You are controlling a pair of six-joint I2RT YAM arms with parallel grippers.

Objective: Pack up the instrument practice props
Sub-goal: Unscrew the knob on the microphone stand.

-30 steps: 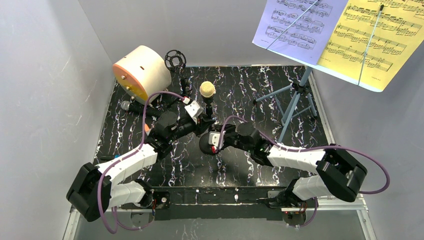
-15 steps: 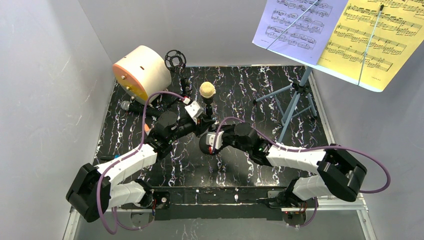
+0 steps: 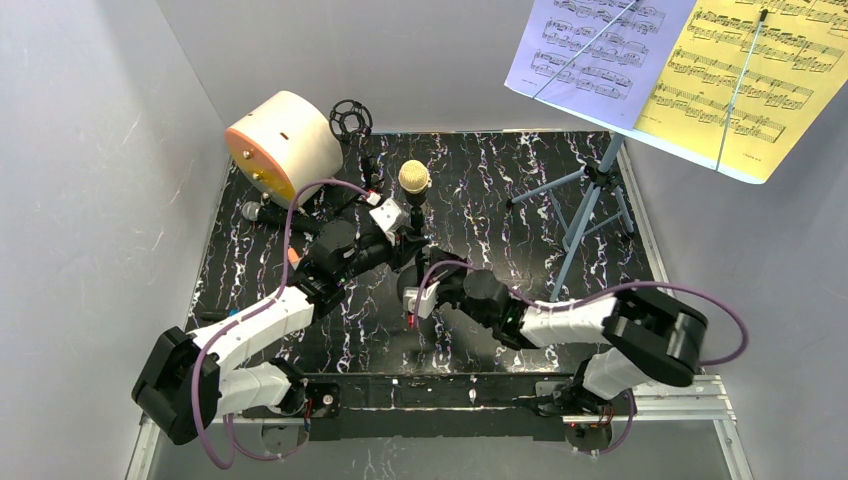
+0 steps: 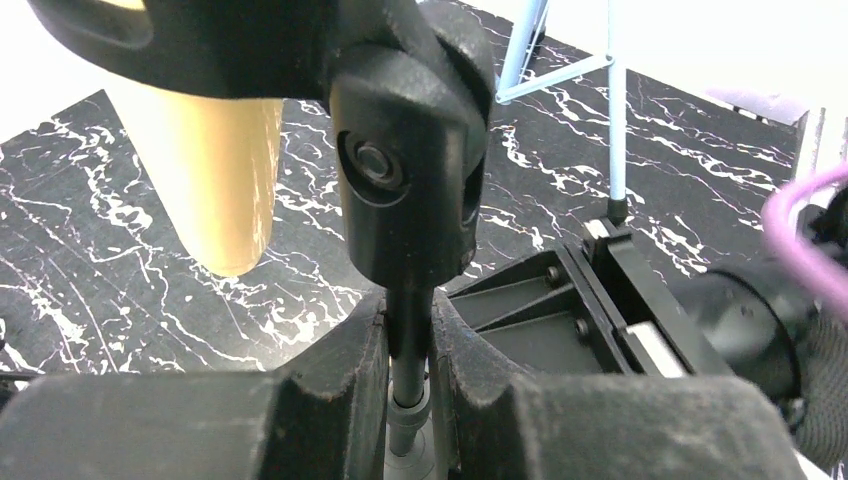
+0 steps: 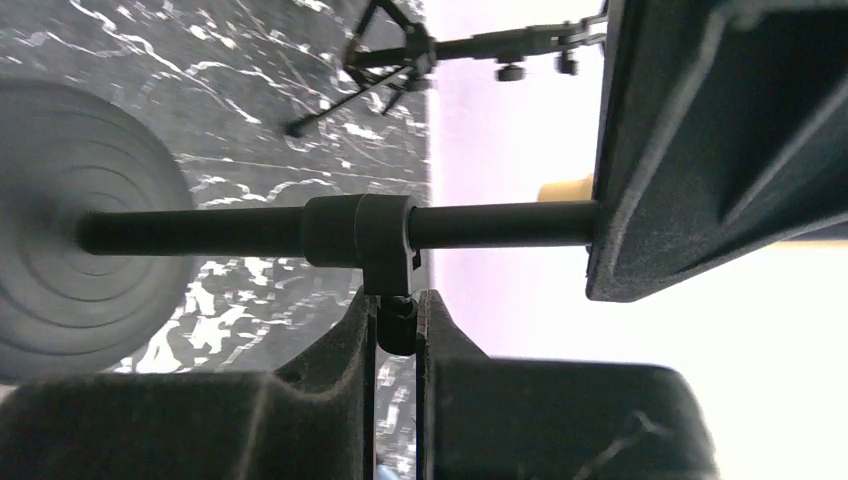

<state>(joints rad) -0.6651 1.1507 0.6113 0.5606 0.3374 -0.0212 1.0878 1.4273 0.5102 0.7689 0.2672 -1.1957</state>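
While the round-base pole (image 5: pixel 200 230) stands mid-counter (image 3: pixel 500 190) with the cream mic (image 3: pixel 414 178) clipped at its top, both arms hold it. Left end effector (image 4: pixel 408 345) is narrowed tight on the thin shaft just under the clip. Right end effector (image 5: pixel 397 310) is narrowed on the small knob (image 5: pixel 397 335) of the collar lower down, above the round base (image 5: pixel 80 270). Beyond, a tripod pole (image 5: pixel 400 55) is near the far-left corner, and a silver mic (image 3: pixel 252 211) lies by the cylinder (image 3: pixel 285 140). At far right the blue rack (image 3: pixel 590 200) stands, carrying a lavender sheet (image 3: pixel 590 50) and a yellow sheet (image 3: pixel 760 80) side by side.
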